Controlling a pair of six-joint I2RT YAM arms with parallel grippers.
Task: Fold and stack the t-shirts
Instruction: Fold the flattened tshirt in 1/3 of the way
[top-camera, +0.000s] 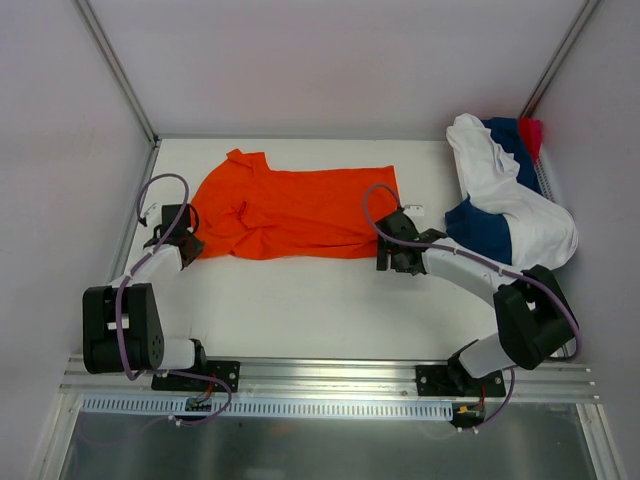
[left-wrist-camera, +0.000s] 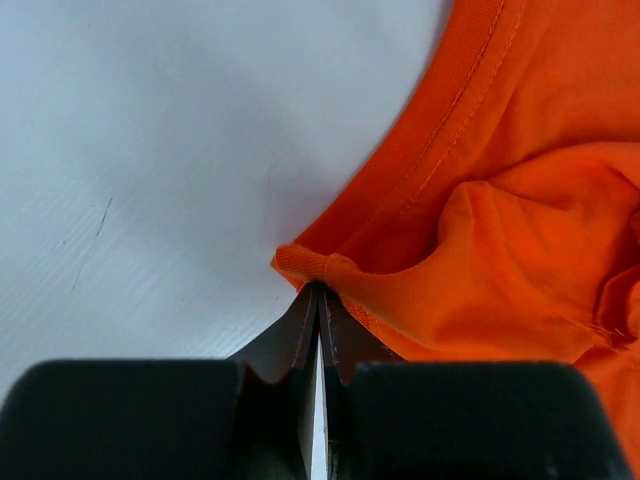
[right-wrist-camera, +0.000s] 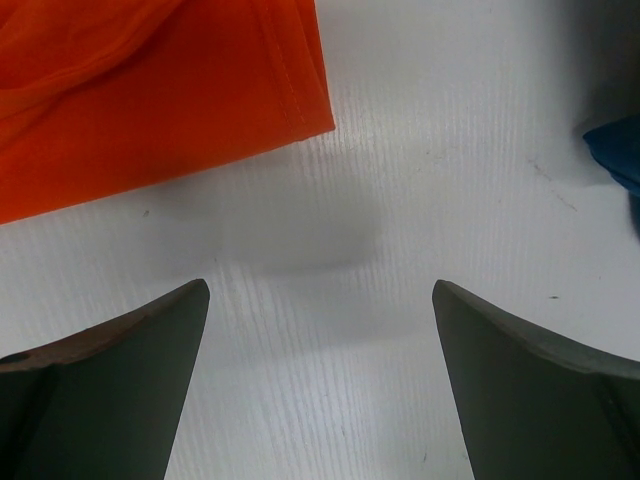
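The bright orange t-shirt (top-camera: 290, 210) lies spread, partly rumpled, across the back middle of the white table. My left gripper (top-camera: 185, 245) sits at the shirt's left lower edge. In the left wrist view its jaws are shut (left-wrist-camera: 320, 288), pinching a small fold of the orange hem (left-wrist-camera: 330, 268). My right gripper (top-camera: 388, 256) stands open just off the shirt's lower right corner (right-wrist-camera: 300, 110), with only bare table between its fingers (right-wrist-camera: 320, 290). A white t-shirt (top-camera: 520, 200), a navy blue one (top-camera: 480, 228) and a red-pink one (top-camera: 530, 130) lie heaped at the back right.
White walls with metal corner posts (top-camera: 120, 70) close in the table on the left, back and right. A bit of the navy cloth (right-wrist-camera: 615, 150) shows to the right of my right gripper. The metal rail (top-camera: 330, 375) with the arm bases runs along the near edge.
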